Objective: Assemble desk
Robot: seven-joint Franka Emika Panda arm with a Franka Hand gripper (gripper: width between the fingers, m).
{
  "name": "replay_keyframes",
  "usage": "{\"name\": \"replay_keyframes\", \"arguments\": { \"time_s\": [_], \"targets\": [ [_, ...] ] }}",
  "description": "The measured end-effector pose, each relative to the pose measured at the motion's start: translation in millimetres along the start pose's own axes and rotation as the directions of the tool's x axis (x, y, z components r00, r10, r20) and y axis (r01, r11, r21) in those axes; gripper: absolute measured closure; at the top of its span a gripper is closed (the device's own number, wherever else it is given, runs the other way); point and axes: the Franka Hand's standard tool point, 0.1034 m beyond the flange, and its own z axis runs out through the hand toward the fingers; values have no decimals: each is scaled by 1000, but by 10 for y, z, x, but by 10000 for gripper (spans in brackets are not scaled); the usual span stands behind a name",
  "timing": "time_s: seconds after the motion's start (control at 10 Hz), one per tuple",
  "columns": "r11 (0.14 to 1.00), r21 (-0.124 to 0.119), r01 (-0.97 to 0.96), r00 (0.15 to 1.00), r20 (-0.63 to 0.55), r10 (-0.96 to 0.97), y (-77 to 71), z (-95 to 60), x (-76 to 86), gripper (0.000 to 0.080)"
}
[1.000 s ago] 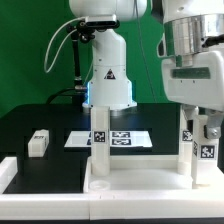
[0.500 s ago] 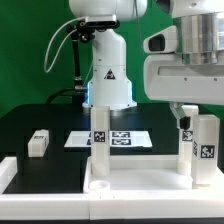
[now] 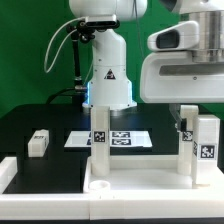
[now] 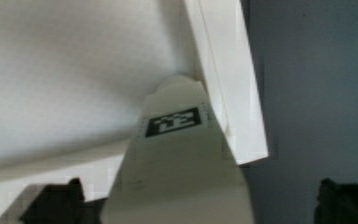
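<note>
The white desk tabletop (image 3: 140,185) lies upside down at the front. Three tagged legs stand upright in it, one at the middle (image 3: 100,142) and two at the exterior view's right (image 3: 206,152). A fourth leg (image 3: 38,142) lies loose on the black table at the exterior view's left. My gripper (image 3: 205,122) hangs over the front right leg, open, with its fingers straddling the leg's top. In the wrist view the leg (image 4: 179,165) rises between the two dark fingertips (image 4: 51,203) of the gripper (image 4: 194,205) with gaps on both sides, above the tabletop (image 4: 69,80).
The marker board (image 3: 125,138) lies flat behind the tabletop. The robot's white base (image 3: 108,75) stands at the back centre. A white rail (image 3: 8,172) edges the table at the exterior view's left.
The hand has turned about its vertical axis, so its broad side now faces the exterior camera. The front right leg stays upright in the tabletop.
</note>
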Motion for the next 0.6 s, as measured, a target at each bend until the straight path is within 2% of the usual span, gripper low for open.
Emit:
{"name": "replay_keyframes", "arguments": {
  "time_s": [0.2,0.3,0.4,0.5,0.6],
  "targets": [
    [998,-1,-68,998,1,68,19,5,-1,178],
    [995,2,-98,995,2,98,15,6,-2,356],
    [983,-3,-183,983,2,183,39,8,-2,356],
    [968,-6,-250,968,2,250,70,12,-2,506],
    [948,-7,-319,948,1,319,74,13,-2,506]
  ]
}}
